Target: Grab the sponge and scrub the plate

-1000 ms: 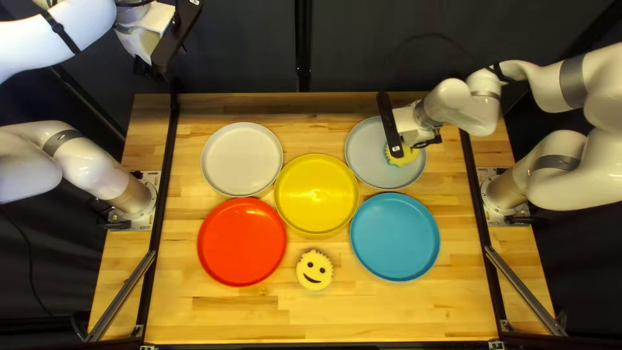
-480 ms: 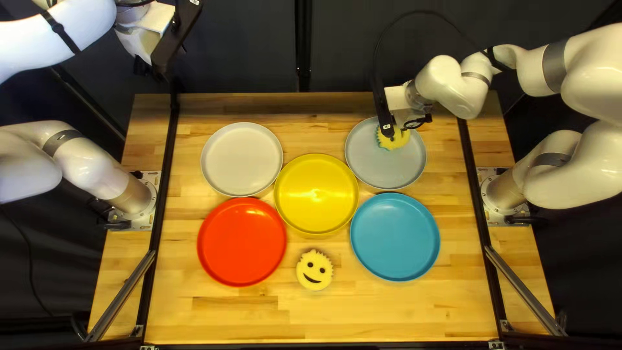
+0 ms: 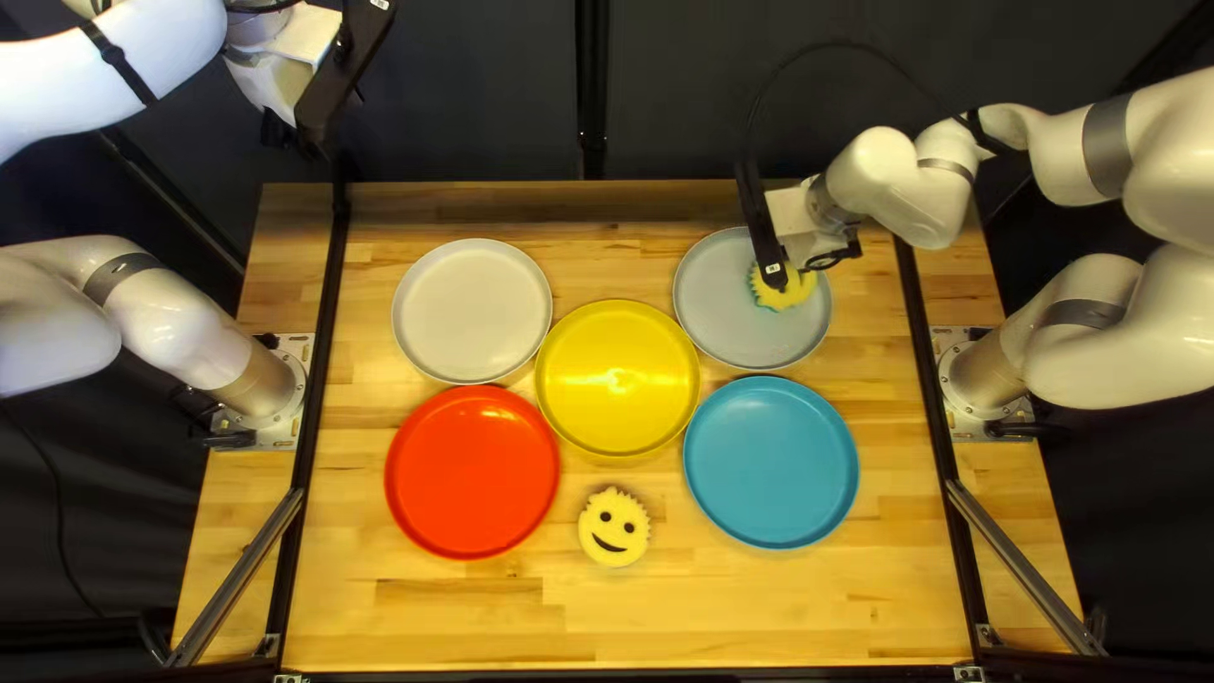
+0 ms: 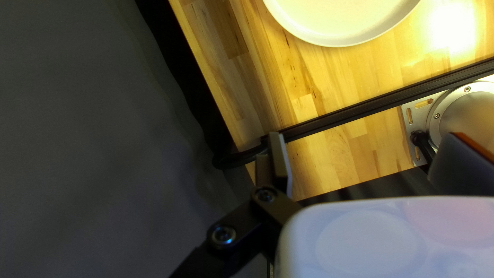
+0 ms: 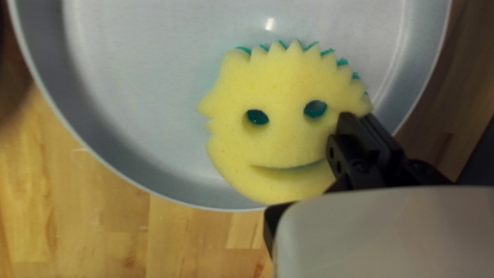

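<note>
Red plate [image 3: 472,473], blue plate [image 3: 770,463], yellow plate [image 3: 617,378], white plate [image 3: 472,311] on table [image 3: 708,614]. Grey plate [image 3: 726,332] beyond blue. Left gripper [image 3: 304,36] raised, fingers [image 4: 281,162] spread. Right gripper [image 3: 799,234] pinching edge of toothed yellow sponge [image 3: 794,294] over grey plate; contact unclear. Second sponge [image 3: 615,528] between red and blue plates. Small label [image 3: 770,268] on black bar [image 3: 759,228], unreadable.

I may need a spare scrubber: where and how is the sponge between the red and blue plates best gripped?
I'd grip the sponge across its smooth lower sides, coming straight down. It lies flat, face up, so its sides are reachable. The toothed edge, toward the yellow plate, would likely give a poorer hold.
</note>
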Robot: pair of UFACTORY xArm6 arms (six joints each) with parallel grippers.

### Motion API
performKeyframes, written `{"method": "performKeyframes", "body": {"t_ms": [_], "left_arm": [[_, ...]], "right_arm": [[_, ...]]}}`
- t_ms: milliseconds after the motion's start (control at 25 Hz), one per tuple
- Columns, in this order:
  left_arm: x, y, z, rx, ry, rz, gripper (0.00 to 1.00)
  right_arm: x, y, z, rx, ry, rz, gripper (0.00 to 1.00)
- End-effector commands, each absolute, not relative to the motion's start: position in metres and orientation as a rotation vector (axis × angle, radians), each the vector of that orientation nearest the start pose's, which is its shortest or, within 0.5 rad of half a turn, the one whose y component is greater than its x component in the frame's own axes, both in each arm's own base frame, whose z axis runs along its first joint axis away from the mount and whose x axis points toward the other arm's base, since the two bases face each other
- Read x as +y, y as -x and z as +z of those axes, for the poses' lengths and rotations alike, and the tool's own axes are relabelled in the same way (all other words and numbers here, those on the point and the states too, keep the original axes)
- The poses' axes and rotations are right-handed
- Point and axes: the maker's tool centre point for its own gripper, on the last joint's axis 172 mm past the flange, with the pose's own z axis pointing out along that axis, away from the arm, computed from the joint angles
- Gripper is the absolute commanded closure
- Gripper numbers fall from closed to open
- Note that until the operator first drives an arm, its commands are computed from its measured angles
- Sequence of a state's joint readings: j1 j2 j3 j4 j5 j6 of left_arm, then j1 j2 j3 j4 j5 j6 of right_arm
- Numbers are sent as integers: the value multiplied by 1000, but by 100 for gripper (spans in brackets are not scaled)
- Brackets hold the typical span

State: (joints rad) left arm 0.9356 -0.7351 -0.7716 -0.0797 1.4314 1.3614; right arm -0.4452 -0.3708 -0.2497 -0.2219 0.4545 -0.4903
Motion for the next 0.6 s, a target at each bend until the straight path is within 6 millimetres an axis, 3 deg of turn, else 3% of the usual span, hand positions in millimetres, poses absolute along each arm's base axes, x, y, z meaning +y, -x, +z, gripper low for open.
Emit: {"method": "performKeyframes", "body": {"t_ms": [40,280,600], "left_arm": [[223,-189,308,643,3034,-160,0],[223,-189,308,643,3034,-160,0],[223,-189,308,643,3034,-160,0]], "right_arm": [[-134,-296,62,-414,3297,-138,100],[-141,-307,55,-419,3297,-126,100],[-179,-326,58,-331,3301,-107,100]]}}
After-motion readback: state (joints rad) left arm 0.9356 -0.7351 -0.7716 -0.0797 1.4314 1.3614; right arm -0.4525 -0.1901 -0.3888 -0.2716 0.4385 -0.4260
